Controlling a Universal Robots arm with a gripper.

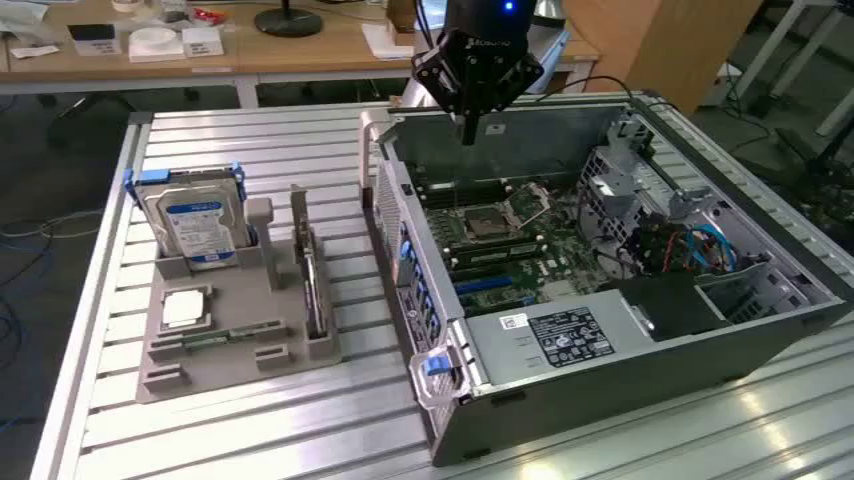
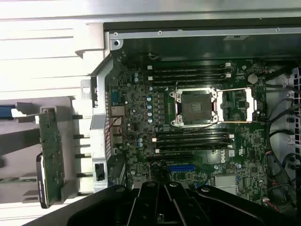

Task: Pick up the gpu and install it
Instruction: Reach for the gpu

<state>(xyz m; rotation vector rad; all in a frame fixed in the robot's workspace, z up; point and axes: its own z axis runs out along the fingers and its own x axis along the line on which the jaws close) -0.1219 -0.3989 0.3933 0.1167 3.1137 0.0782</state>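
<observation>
Nearest the exterior camera, the slatted aluminium table [image 1: 240,440] was seen running across the foreground. Toward the exterior view's left, a grey holder tray [image 1: 214,378] was laid on it. At the tray's far left corner a hard drive [image 1: 194,225] with a blue-and-white label was stood upright in a blue-edged cradle. In front of it a silver square chip [image 1: 183,308] was set flat, and a narrow memory stick [image 1: 220,338] was lodged in a slot just beside it. Along the tray's right side the gpu [image 1: 311,290] was stood on edge in its slot, untouched and well apart from the arm; in the wrist view its green board [image 2: 51,155] was seen beside the case wall. Further right, the open computer case [image 1: 601,390] was laid on its side, with the motherboard [image 1: 501,240] and its empty processor socket [image 2: 195,108] exposed. Above the case's interior the gripper [image 1: 469,135] was hung, its fingers [image 2: 155,197] pressed together with nothing pinched between them. Blue cables [image 1: 701,245] were seen at the case's right end.
</observation>
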